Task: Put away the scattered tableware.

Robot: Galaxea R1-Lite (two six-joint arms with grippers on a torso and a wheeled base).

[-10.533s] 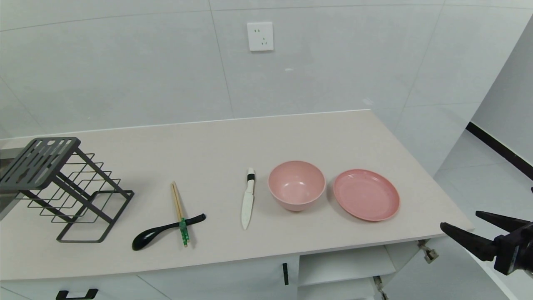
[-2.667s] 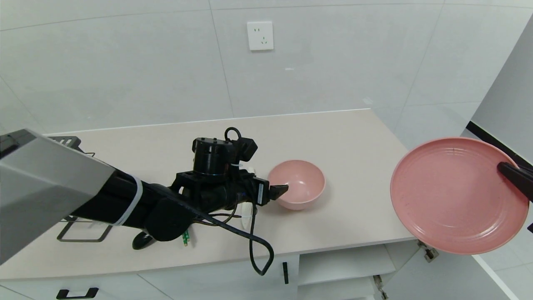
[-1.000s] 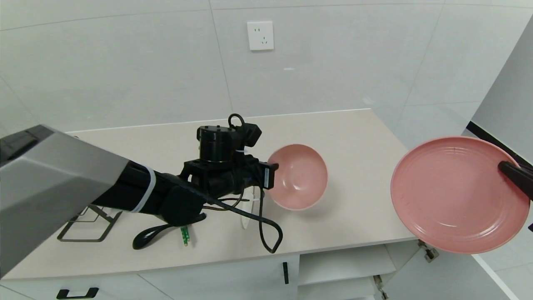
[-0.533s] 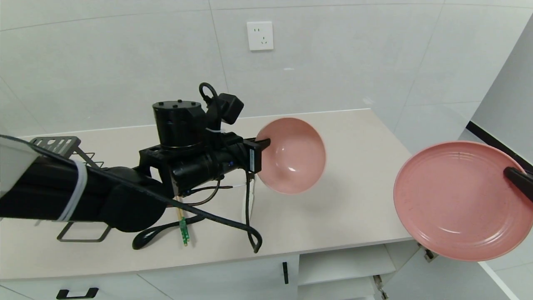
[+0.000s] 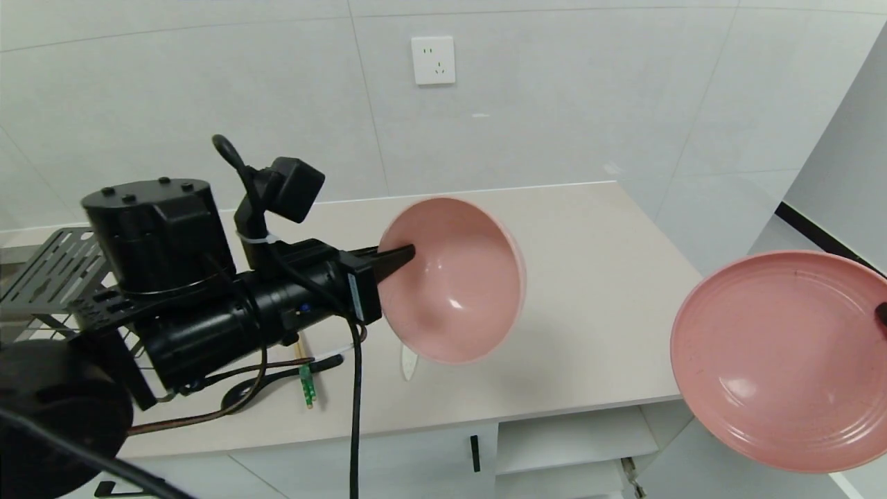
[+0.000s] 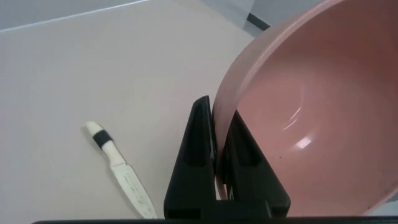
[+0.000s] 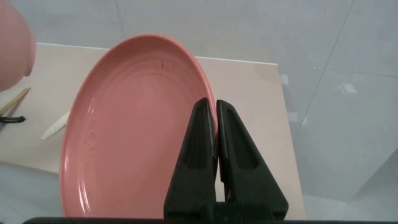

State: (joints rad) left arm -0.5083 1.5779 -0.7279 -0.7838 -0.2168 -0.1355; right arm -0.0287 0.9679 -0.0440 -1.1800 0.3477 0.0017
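Countertop of pale beige laminate runs along a grey tiled wall, with two pink dishes held in the air by the robot's arms. In the head view the left gripper holds a round pink plastic bowl tipped on its side above the middle of the counter, its hollow facing the camera. The left wrist view gives the grip in detail: two black fingers are almost closed, one outside the bowl's wall and one inside, pinching the rim between them. That view also shows a white knife with a black band on its handle lying flat on the counter beneath the bowl; in the head view just its tip peeks past the bowl's lower edge. At the right of the head view a round pink plastic plate hangs tilted beyond the counter's right end, clear of the surface, with the right gripper a dark sliver at its right rim. The right wrist view shows that gripper's fingers pressed nearly together on the plate's rim. On the near left of the counter a pair of wooden chopsticks with green ends lies across the handle of a black spoon. A dark metal wire rack stands at the left end, partly behind the left arm.
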